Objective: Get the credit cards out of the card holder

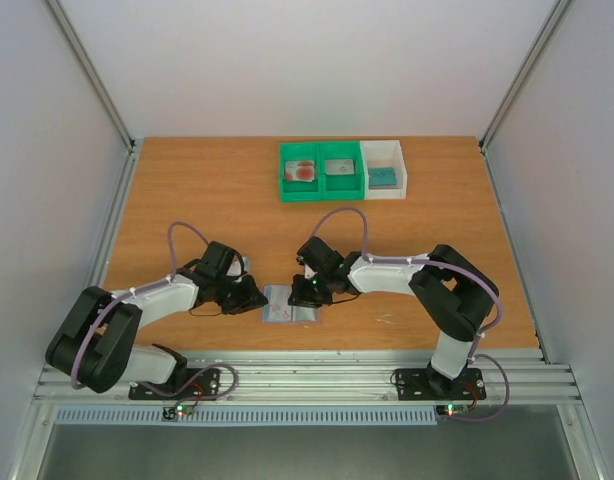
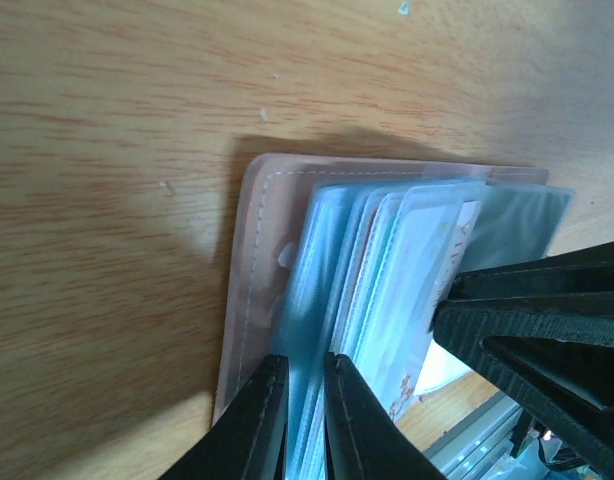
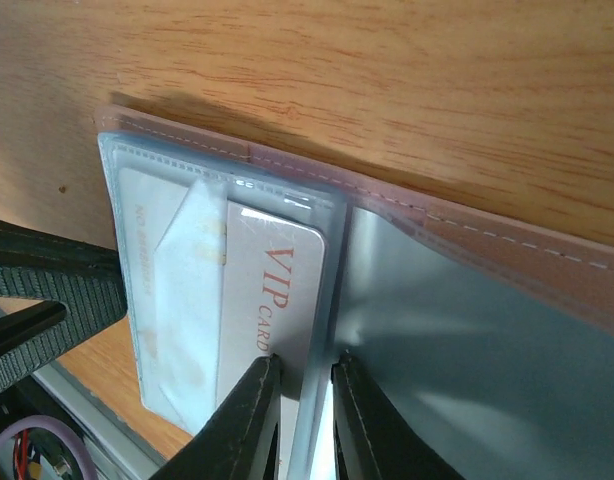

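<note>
- Holder: lies open on the table, near edge, middle, between the two grippers. Pink cover is down and the clear sleeves are fanned up.
- Left gripper: closed to a narrow slit, pinching a few sleeves at the holder's left side.
- Right gripper: part open, astride the sleeve edge just beside the VIP card. Whether it will grip the card itself or only the plastic cannot be told from this angle.
- VIP card: white with orange lettering, lodged inside its sleeve. A second pale card seems to sit in the sleeve behind it, but the plastic blurs it.
- Green tray: far side, centre. The red-blotched card is in the left compartment and the grey card in the right.
- White tray: touching the green tray's right side, with the teal card inside.
- Progress: three cards are out and sorted. At least the VIP card remains, so the task looks mostly done, not finished.
- Step in hand, by judgement: holding the holder steady while the last card is drawn out.
</note>
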`<state>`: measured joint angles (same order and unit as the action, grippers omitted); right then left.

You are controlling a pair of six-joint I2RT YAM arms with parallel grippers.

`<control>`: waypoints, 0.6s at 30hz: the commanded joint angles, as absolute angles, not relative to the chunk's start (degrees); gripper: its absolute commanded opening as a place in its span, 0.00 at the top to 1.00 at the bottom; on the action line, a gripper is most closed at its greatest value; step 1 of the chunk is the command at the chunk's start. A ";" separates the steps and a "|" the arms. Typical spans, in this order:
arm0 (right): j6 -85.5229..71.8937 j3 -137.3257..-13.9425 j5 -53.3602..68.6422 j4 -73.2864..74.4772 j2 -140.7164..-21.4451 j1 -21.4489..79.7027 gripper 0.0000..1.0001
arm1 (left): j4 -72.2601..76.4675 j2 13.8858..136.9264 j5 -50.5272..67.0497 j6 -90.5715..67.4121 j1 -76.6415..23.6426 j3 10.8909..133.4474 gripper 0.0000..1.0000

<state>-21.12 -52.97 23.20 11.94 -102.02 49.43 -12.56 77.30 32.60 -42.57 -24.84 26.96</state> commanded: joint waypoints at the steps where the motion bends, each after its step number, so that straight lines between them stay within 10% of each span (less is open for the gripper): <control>1: -20.86 -52.38 22.48 11.69 -102.73 49.13 0.84 | -12.34 78.79 31.03 -41.01 -24.96 26.51 0.87; 18: -22.59 -48.19 22.94 7.41 -99.09 47.90 0.84 | -13.21 78.62 29.52 -40.61 -24.96 26.57 0.87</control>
